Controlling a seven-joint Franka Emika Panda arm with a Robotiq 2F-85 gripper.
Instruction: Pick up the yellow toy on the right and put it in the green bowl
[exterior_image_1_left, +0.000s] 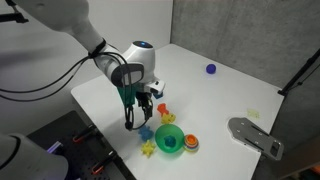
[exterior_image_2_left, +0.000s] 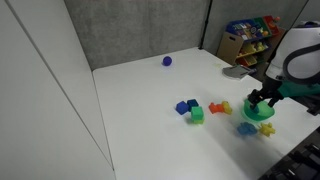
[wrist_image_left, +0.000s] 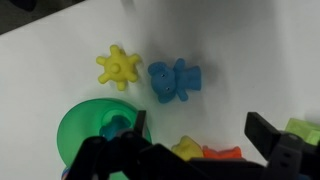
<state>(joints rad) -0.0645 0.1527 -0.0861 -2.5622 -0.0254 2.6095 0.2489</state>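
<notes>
The yellow toy (wrist_image_left: 119, 67), a small knobbly star, lies on the white table next to the light blue toy (wrist_image_left: 175, 80) in the wrist view. In an exterior view it lies (exterior_image_1_left: 149, 149) just beside the green bowl (exterior_image_1_left: 169, 140). The bowl's rim (wrist_image_left: 72, 128) shows at the lower left of the wrist view, with a small blue piece inside. My gripper (wrist_image_left: 201, 126) is open and empty. It hangs above the table by the yellow-and-orange toy (wrist_image_left: 205, 152), beside the bowl and apart from the yellow toy. It also shows in both exterior views (exterior_image_1_left: 135, 115) (exterior_image_2_left: 262, 100).
A small orange round piece (exterior_image_1_left: 192, 143) lies beside the bowl. Blue (exterior_image_2_left: 183, 106) and green (exterior_image_2_left: 197, 115) blocks sit mid-table. A purple ball (exterior_image_1_left: 211, 69) lies far back. A grey flat object (exterior_image_1_left: 255, 135) lies at the table edge. A toy shelf (exterior_image_2_left: 250, 40) stands behind.
</notes>
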